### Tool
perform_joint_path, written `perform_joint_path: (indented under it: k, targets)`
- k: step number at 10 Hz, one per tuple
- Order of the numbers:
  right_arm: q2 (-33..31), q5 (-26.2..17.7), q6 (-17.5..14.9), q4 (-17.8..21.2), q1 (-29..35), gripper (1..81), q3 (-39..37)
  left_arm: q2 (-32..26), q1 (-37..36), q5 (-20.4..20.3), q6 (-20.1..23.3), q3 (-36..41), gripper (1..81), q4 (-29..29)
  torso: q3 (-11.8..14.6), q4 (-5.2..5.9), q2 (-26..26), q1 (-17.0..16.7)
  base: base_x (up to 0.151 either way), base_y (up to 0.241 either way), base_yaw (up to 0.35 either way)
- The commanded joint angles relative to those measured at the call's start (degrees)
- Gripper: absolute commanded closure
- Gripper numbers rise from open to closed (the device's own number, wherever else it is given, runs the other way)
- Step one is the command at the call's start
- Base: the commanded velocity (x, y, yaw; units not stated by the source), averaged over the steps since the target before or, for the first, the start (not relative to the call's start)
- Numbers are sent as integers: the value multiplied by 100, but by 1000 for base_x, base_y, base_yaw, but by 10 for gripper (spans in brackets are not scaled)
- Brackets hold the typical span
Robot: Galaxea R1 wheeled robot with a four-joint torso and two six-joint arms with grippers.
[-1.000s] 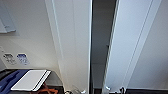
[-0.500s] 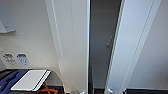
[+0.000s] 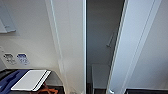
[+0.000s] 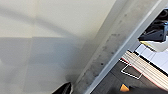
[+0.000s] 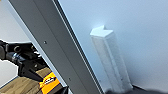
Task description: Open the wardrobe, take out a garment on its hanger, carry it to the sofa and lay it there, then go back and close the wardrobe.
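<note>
The wardrobe stands right in front of me with both white doors partly open. Its left door (image 3: 71, 45) and right door (image 3: 136, 50) frame a dark gap, where a small hook (image 3: 110, 42) and a pale shelf (image 3: 100, 75) show inside. In the left wrist view, a dark part of my left gripper (image 4: 63, 89) sits at the left door's edge (image 4: 110, 50). In the right wrist view, the right door's upright white handle (image 5: 110, 62) is very close, and a dark part of my right gripper (image 5: 140, 90) is at the handle's foot. My other arm (image 5: 25, 60) shows past the door edge.
At the lower left stands a dark table with a flat white board (image 3: 30, 80), a blue object (image 3: 8, 81) and something orange (image 3: 46, 88). Wall sockets (image 3: 22, 58) sit above it. White tape marks (image 4: 131, 71) and wooden boards (image 4: 147, 67) lie on the floor.
The dark gap between the two doors has widened; both doors have swung further apart.
</note>
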Motion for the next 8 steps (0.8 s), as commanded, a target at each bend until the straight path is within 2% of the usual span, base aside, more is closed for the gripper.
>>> perform_joint_path:
  k: [1,8]
  targets:
    - [97,-1128,256,-113,-77,10,1106,165,-353,99,-75,958,10,-236,0,0,-1,0,0,0,0]
    - [-299,-1093,238,-227,-358,10,1186,165,-353,90,-75,958,10,-236,0,0,-1,2,0,0,0]
